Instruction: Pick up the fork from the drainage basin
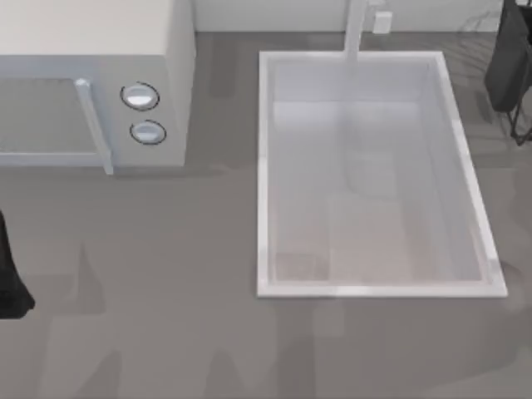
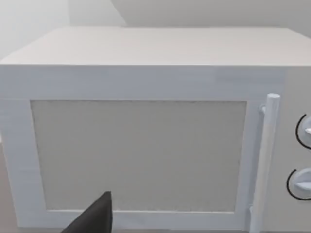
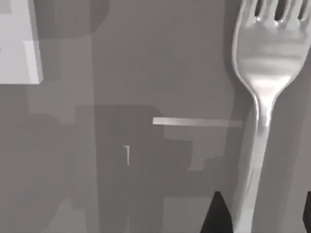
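The right gripper [image 3: 257, 213], at the far right edge beyond the drainage basin [image 1: 264, 166], has its dark fingers open around the handle of the fork [image 3: 265, 73], while the left gripper [image 2: 95, 218], whose opening I cannot tell, faces the microwave [image 2: 146, 145].

A boxy white microwave [image 2: 146, 131] faces the camera, its grey door window [image 2: 138, 155] framed in white. A vertical white bar handle [image 2: 265, 160] stands beside the window, with two round knobs [image 2: 303, 155] past it. A dark gripper fingertip [image 2: 95, 218] shows in front of the door
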You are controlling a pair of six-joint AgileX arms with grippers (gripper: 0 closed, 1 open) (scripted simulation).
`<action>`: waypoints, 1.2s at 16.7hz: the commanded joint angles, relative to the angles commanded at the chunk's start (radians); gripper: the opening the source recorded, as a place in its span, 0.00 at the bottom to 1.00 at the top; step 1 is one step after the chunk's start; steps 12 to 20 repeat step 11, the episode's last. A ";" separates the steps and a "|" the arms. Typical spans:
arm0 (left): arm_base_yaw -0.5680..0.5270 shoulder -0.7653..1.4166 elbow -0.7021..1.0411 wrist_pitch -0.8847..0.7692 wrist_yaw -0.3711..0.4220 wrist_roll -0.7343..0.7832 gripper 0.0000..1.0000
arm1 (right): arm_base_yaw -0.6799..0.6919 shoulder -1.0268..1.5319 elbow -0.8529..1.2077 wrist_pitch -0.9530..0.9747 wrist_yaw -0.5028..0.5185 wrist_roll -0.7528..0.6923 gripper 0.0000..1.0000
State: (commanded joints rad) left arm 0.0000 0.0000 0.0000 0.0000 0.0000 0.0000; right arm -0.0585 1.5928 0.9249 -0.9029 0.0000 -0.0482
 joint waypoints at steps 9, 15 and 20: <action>0.000 0.000 0.000 0.000 0.000 0.000 1.00 | 0.000 0.000 0.000 0.000 0.000 0.000 1.00; 0.000 0.000 0.000 0.000 0.000 0.000 1.00 | 0.000 0.000 0.000 0.000 0.000 0.000 1.00; 0.000 0.000 0.000 0.000 0.000 0.000 1.00 | 0.000 0.000 0.000 0.000 0.000 0.000 1.00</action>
